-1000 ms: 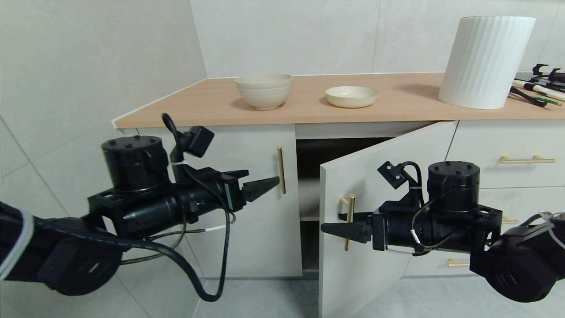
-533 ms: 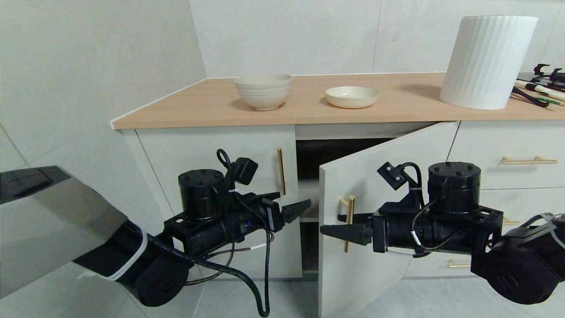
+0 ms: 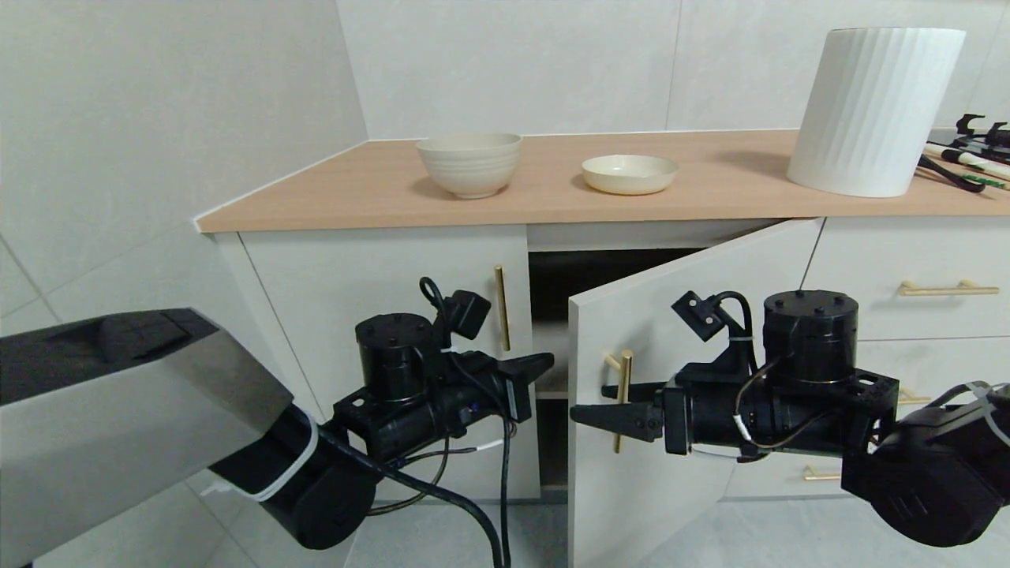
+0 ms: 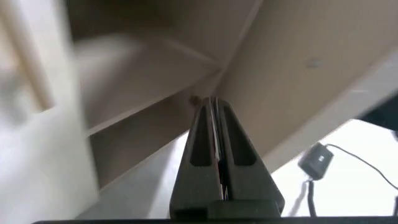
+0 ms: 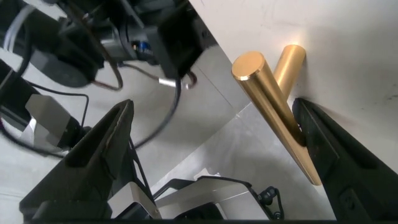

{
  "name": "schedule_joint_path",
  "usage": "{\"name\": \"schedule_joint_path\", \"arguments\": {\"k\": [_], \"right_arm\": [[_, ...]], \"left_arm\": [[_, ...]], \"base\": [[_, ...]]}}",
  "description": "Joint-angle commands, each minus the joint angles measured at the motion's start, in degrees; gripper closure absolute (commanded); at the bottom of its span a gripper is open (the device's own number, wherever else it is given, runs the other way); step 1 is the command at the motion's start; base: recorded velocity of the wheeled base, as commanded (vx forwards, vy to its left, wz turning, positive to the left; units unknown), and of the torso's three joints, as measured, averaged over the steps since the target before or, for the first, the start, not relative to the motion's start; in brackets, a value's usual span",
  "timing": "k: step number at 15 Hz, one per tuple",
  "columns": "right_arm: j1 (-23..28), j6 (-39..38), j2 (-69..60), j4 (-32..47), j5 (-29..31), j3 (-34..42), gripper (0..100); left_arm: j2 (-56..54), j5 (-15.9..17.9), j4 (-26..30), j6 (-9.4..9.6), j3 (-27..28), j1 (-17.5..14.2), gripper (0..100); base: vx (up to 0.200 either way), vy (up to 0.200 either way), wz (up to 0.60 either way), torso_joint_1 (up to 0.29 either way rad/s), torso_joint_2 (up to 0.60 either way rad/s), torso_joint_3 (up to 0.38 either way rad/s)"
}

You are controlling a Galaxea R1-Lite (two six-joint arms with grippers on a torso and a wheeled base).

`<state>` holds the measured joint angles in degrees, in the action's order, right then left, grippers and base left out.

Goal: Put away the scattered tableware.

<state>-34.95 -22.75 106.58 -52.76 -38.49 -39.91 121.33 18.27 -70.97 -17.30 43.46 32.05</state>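
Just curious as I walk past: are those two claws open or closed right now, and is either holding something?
Left gripper: shut, holding nothing.
Right gripper: open, with its fingers on either side of the gold door handle.

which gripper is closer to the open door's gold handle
Right. The right gripper has open fingers either side of the gold handle; the left gripper, fingers shut, is across the gap at the cabinet opening.
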Motion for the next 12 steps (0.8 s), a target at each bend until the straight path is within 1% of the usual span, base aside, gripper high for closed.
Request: {"name": "schedule_joint_path", "arguments": {"k": [1,2,3,5,6,12], "right_arm": [[-1.35,-0.02,0.2,-0.06,-0.1,0.01,0],[-1.35,-0.02,0.12,-0.06,-0.1,0.01,0],[-1.35,-0.02,0.12,-0.06,-0.1,0.01,0],[-1.35,0.07,0.12,-0.15,-0.1,0.45,0],[-1.35,0.07,0.12,-0.5,-0.1,0.45,0],[-0.65,0.34,-0.76,-1.64,1.4,2.29,0]], "left_arm": [[2.5,0.18,-1.89,0.07,1.45,1.7,100],[5.76,0.45,-5.4,0.25,4.44,2.14,100],[6.81,0.71,-6.37,0.25,4.88,2.14,100],[9.45,3.79,-10.15,0.25,4.7,2.49,100],[9.8,4.4,-11.2,0.25,4.79,2.67,100],[9.01,4.4,-11.56,0.25,4.62,4.16,100]], "base": [[0.0,0.0,0.0,0.0,0.0,0.0],[0.0,0.0,0.0,0.0,0.0,0.0],[0.0,0.0,0.0,0.0,0.0,0.0],[0.0,0.0,0.0,0.0,0.0,0.0],[0.0,0.0,0.0,0.0,0.0,0.0],[0.0,0.0,0.0,0.0,0.0,0.0]]}}
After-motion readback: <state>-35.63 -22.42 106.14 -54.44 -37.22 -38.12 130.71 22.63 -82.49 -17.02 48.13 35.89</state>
